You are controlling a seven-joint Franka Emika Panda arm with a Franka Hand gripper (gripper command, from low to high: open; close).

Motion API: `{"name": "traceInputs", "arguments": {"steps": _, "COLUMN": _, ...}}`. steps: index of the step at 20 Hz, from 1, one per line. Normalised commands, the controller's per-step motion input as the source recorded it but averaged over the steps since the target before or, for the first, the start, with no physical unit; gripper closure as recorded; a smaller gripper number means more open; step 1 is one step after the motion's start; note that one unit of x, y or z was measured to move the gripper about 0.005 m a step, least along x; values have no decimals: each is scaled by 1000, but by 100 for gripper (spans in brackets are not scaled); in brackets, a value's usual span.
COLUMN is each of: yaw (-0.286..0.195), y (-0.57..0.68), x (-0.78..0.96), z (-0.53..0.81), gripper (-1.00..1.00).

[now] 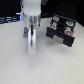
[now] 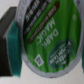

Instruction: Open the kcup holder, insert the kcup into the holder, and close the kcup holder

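Note:
The kcup [image 2: 47,37] fills the wrist view, a white pod with a green printed lid. A teal and black finger pad [image 2: 11,42] presses against its rim. In the exterior view my gripper [image 1: 31,46] hangs over the white table, to the exterior view's left of the kcup holder [image 1: 61,31]. The holder is a black box with several round pod tops showing in its slots. The pod itself is too small to make out in the exterior view. I cannot tell how far the drawer is pulled out.
The white table [image 1: 55,65] spreads across the front. Dark background clutter [image 1: 7,20] lies at the back on the exterior view's left. The arm's white body [image 1: 31,10] rises at the back above the gripper.

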Motion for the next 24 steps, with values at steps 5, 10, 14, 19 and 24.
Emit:
{"name": "traceInputs", "arguments": {"steps": 5, "yaw": -7, "y": 356, "x": 142, "z": 891, "gripper": 100}}
{"name": "traceInputs", "arguments": {"steps": 10, "yaw": 3, "y": 468, "x": 91, "z": 873, "gripper": 100}}
{"name": "traceInputs", "arguments": {"steps": 14, "yaw": 10, "y": 634, "x": 44, "z": 701, "gripper": 100}}
{"name": "traceInputs", "arguments": {"steps": 19, "yaw": 15, "y": 668, "x": 25, "z": 512, "gripper": 100}}
{"name": "traceInputs", "arguments": {"steps": 24, "yaw": 4, "y": 698, "x": 131, "z": 420, "gripper": 100}}
